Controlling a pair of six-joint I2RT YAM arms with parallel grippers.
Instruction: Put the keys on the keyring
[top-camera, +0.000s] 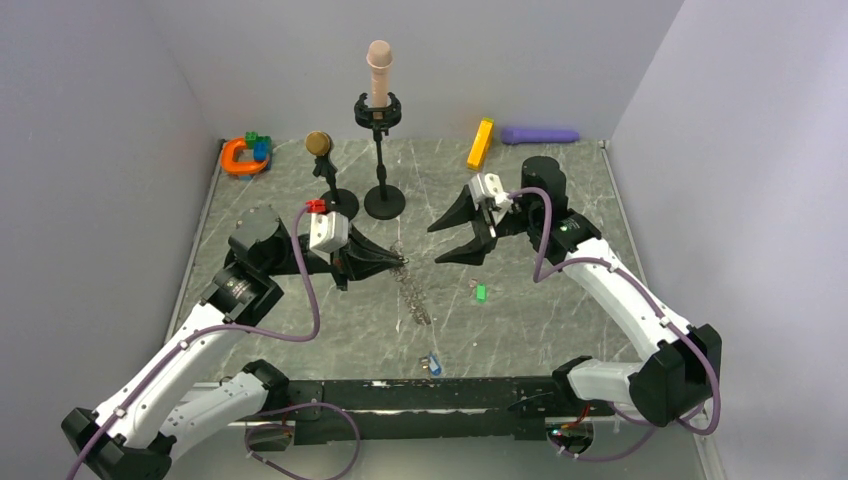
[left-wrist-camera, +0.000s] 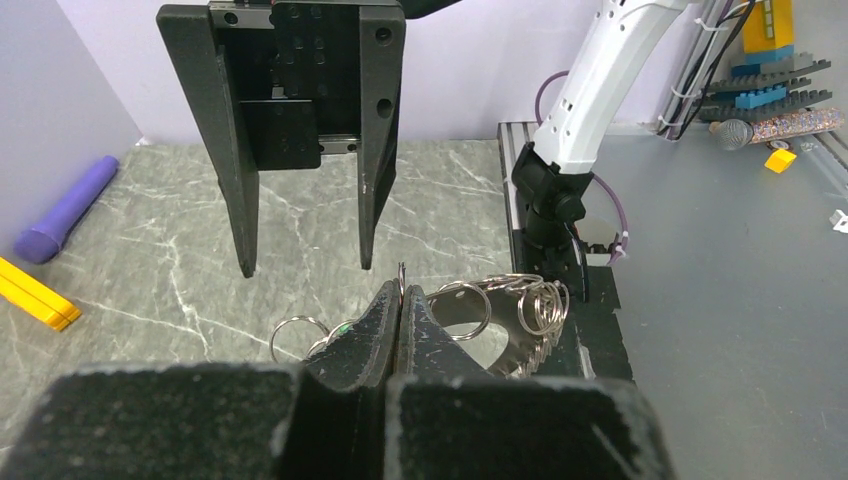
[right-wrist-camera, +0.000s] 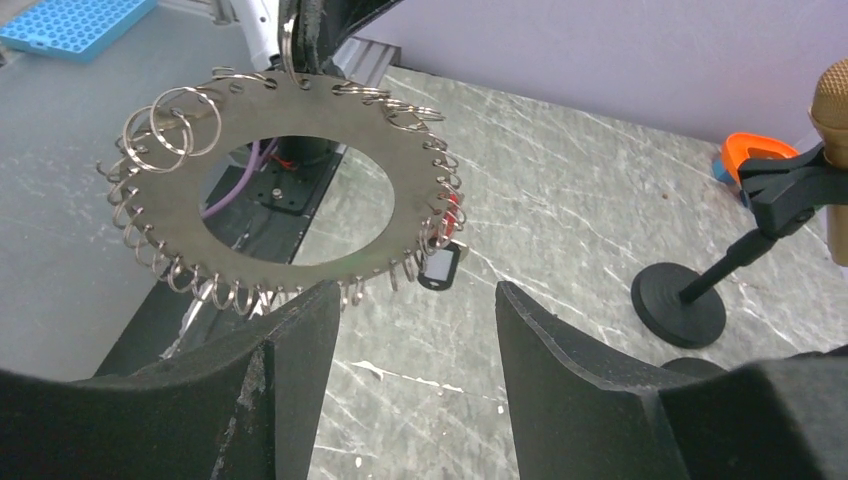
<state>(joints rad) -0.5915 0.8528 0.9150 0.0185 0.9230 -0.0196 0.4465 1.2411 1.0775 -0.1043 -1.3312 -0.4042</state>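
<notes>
Left claw (left-wrist-camera: 401, 300) clenched on the rim of the keyring (right-wrist-camera: 300, 105), you hold it hanging above the bench (top-camera: 520, 330) — your right claw (right-wrist-camera: 412, 295) gapes empty just in front of it. The green key (top-camera: 481, 292) lies on the bench, unthreaded. The risk: that thin edge pinch lets the ring swing or slip if the right claw nudges it.

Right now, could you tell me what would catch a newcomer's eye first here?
The keyring, a wide flat ring with a jagged rim, hangs in mid-air from the shut jaws of the left gripper. The right gripper faces it, jaws open; a green key lies on the table.
</notes>
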